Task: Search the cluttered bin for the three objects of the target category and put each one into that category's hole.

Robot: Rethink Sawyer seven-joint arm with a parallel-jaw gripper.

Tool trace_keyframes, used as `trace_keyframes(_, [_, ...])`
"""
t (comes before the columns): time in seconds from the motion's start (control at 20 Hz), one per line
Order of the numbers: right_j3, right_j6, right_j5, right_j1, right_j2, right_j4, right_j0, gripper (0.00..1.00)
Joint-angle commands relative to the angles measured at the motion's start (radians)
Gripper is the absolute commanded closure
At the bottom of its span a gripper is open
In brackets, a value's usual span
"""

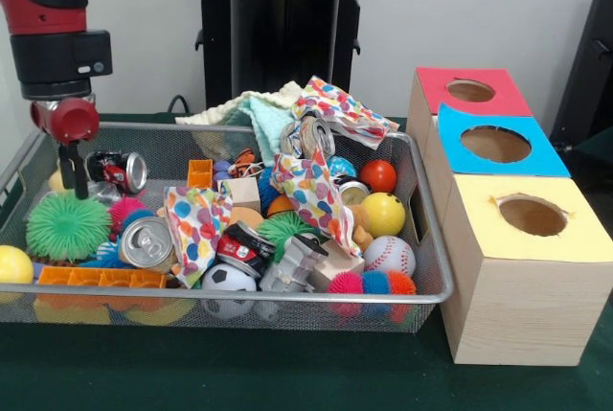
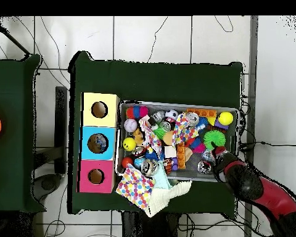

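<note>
In a wire mesh bin [image 1: 421, 191] on a dark green tabletop [image 1: 239, 373], a jumble of toys lies heaped beneath the red and black arm, whose gripper [image 1: 72, 176] hangs over the bin's left end in the front view; whether its fingers are spread or closed cannot be told. Crushed drink cans show at least four times: one beside the gripper [image 1: 120, 171], one silver can end-on near the front [image 1: 146, 241], one red and black can in the middle [image 1: 244, 248] and one high in the pile [image 1: 311, 135]. Balls include a baseball [image 1: 390, 256], a small soccer ball [image 1: 228, 282], a red ball [image 1: 378, 175] and two yellow balls [image 1: 383, 214] [image 1: 13, 264]. Spiky rubber balls appear in green [image 1: 65, 226] and pink. Polka-dot cloths [image 1: 196, 224] drape the heap, one spilling over the far rim with a pale towel [image 1: 259, 109]. Just beside the bin stand three wooden boxes, each with one round hole: a red-topped box [image 1: 469, 91], a blue-topped box [image 1: 498, 145] and a yellow-topped box [image 1: 532, 216]. The overhead view shows a white tiled floor [image 2: 175, 37] around the table.
</note>
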Motion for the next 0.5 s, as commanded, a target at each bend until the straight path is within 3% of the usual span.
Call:
trace_keyframes(0.05, [-0.036,-0.05,0.031,0.014,-0.011,-0.062,-0.019,0.0])
trace_keyframes(0.5, [-0.032,-0.047,0.031,0.013,-0.019,-0.065,-0.02,0.0])
